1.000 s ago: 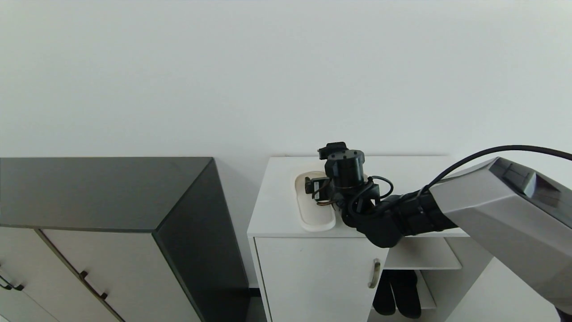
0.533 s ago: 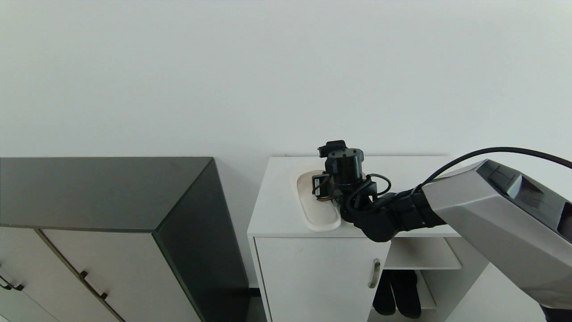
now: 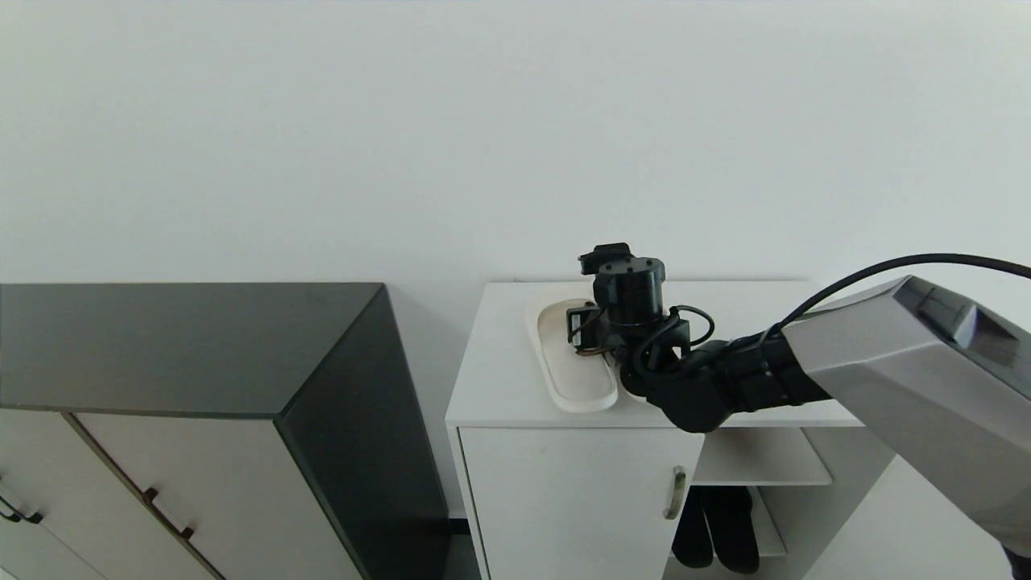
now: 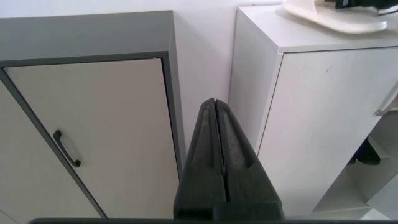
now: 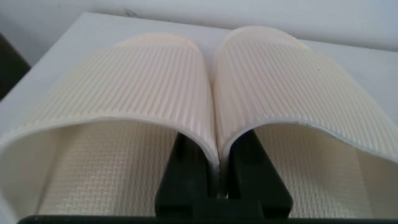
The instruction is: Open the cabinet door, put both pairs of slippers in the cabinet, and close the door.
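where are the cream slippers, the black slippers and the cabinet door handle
cream slippers (image 5: 149,81): right wrist view, ribbed upper of one slipper
black slippers (image 3: 733,528): head view, middle of one slipper
cabinet door handle (image 3: 675,492): head view, middle of the handle

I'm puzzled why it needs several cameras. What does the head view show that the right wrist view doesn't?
Head view adds: the dark cabinet, the shut door of the white cabinet, and black slippers on its open lower shelf. Right wrist view adds: the right end effector with a finger under each ribbed strap, pinching the inner sides together. Both share: the cream slippers on the white cabinet's top.
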